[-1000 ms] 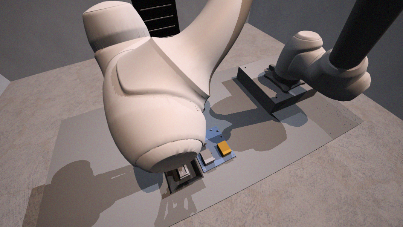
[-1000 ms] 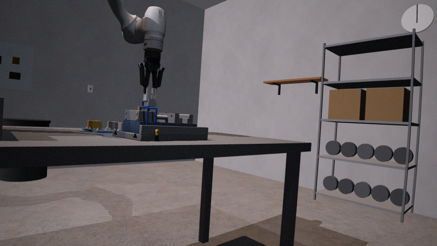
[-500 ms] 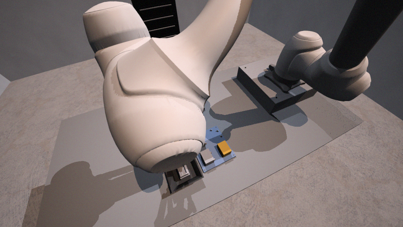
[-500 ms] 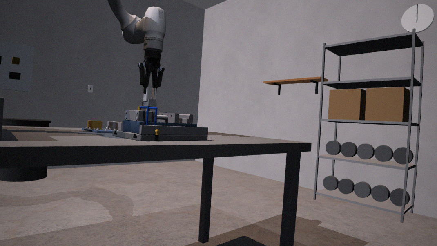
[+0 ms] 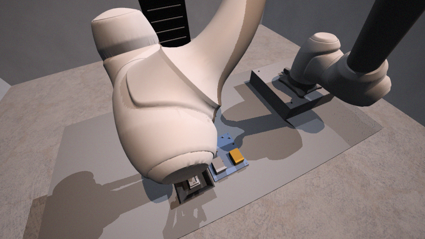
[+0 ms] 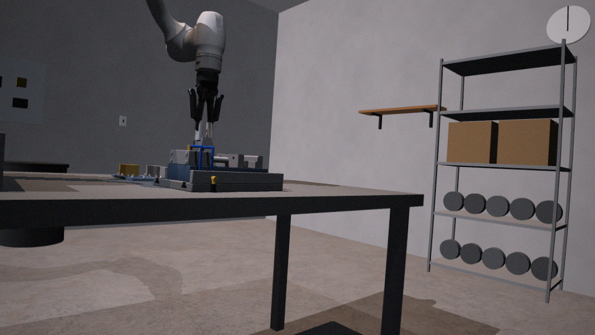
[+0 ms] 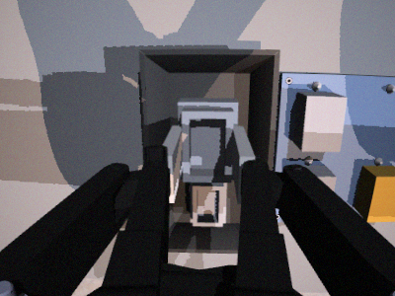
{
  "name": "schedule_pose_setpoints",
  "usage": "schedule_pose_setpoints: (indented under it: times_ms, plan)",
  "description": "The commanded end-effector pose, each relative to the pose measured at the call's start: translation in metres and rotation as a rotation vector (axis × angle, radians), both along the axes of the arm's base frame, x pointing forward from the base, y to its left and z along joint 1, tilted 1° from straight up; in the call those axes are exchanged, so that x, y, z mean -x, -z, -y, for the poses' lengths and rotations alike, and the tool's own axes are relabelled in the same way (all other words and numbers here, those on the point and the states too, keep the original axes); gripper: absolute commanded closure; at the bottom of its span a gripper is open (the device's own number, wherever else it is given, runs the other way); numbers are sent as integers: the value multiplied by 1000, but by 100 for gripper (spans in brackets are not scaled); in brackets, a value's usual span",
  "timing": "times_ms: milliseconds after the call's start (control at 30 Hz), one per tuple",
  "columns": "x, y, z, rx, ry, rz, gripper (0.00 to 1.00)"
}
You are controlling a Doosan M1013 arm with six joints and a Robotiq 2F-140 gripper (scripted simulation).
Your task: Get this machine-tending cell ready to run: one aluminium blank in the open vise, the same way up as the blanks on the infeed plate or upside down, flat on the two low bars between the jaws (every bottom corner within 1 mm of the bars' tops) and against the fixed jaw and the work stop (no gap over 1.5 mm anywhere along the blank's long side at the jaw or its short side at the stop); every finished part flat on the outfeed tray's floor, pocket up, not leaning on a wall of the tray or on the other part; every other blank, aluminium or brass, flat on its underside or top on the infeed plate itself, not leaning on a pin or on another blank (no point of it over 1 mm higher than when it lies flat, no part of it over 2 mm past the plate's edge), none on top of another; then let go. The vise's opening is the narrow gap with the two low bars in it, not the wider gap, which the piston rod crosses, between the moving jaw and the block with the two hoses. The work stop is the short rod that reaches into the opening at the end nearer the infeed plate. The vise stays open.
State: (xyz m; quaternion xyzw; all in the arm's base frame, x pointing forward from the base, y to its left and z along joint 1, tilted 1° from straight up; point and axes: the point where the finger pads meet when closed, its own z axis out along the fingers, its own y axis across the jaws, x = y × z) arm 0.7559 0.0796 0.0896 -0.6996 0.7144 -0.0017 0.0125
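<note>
A robot arm hangs straight down over a table, its gripper (image 7: pixel 204 168) clamped narrowly on a grey metal part (image 7: pixel 207 142) with a pocket cut in one face. Seen from the wrist camera, the held part sits directly above a dark, open-topped tray (image 7: pixel 153 115), and a second pocketed part (image 7: pixel 208 206) already lies flat on the tray floor, nearer the camera. To the right of the tray is a blue plate (image 7: pixel 292 155) carrying 1 pale metal block (image 7: pixel 318 122) and 1 yellow brass block (image 7: pixel 377 193), with a third block partly hidden behind a finger. From the side view, the gripper (image 6: pixel 203 124) holds its part above the vise (image 6: pixel 224 177); how high it is above the tray cannot be judged from there. The step in hand looks like lowering the held part into the tray. To do it well, the arm should probably come down in the free floor area beyond the resting part, away from the walls, keep the part level with its pocket facing up, and release only once it rests flat.
</note>
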Motion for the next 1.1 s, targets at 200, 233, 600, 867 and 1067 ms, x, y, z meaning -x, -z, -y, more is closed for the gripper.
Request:
schedule_pose_setpoints:
  times_ms: [200, 233, 600, 867, 1067]
  plan:
    - [0, 8, 0, 0, 0, 0, 100]
    - [0, 10, 0, 0, 0, 0, 100]
    - [-1, 29, 0, 0, 0, 0, 100]
    - [-1, 43, -1, 0, 0, 0, 100]
    - [-1, 55, -1, 0, 0, 0, 100]
